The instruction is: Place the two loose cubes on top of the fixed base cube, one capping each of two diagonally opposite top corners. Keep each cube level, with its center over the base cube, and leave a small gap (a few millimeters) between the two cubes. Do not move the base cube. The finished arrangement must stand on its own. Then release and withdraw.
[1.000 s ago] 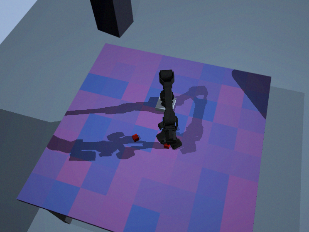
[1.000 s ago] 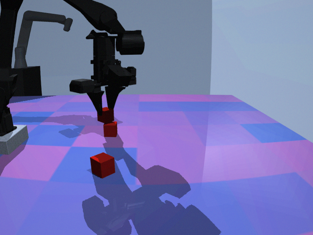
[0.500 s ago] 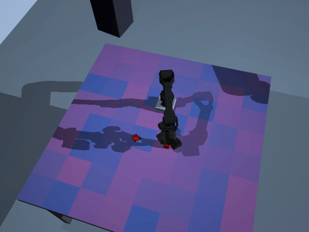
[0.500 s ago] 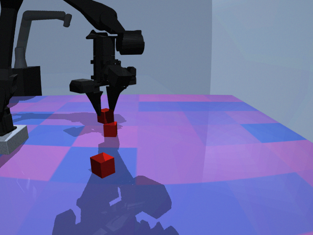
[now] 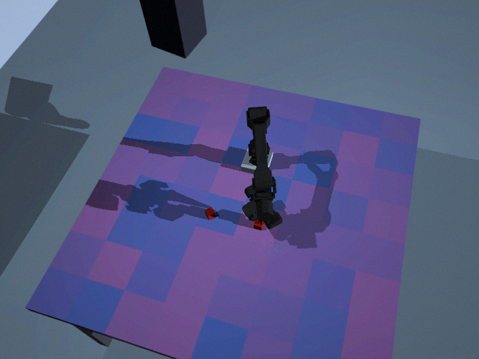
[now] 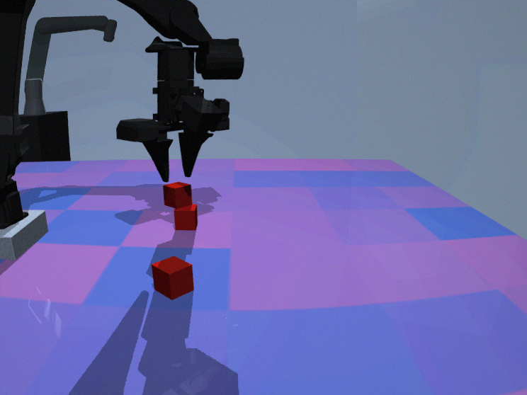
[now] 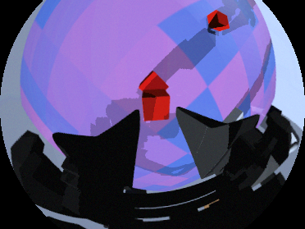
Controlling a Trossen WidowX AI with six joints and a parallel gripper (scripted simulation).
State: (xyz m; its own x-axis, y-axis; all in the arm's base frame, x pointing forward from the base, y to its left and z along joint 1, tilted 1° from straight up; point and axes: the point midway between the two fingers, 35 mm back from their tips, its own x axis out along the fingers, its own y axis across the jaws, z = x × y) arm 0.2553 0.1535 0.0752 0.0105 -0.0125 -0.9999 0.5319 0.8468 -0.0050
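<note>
"Patchwork purple, pink and blue covers the worktop (image 5: 234, 251) (image 6: 307, 258) (image 7: 102, 46), with long shadows across it. What else is around?"

"Behind, a grey arm (image 6: 72, 24) stands on a dark box (image 6: 52, 137). A dark column (image 5: 172, 15) shows in the top view, its upper end cut off. The black arm (image 5: 261, 151) (image 6: 144, 3) rises from a pale base plate (image 5: 246, 166) (image 6: 30, 232)."

"And the cubes?"

"The base cube (image 6: 185, 217) (image 7: 154, 82) carries the upper cube (image 6: 177, 194) (image 7: 156, 107), set off toward one corner. The loose cube (image 5: 210, 213) (image 6: 173, 277) (image 7: 218, 21) sits on the worktop, well apart, in shadow."

"Is the gripper (image 5: 253, 215) (image 6: 176, 178) (image 7: 157, 112) holding anything?"

"Nothing. It's partly open, fingertips just above the upper cube."

"Anything hard to make out?"

"From the top, the arm covers most of the stack; only a red patch (image 5: 258, 226) peeks out, and I can't separate the two cubes there. The exterior view crops the black arm's shoulder. How much of the base's top is covered, I can't tell."
</note>
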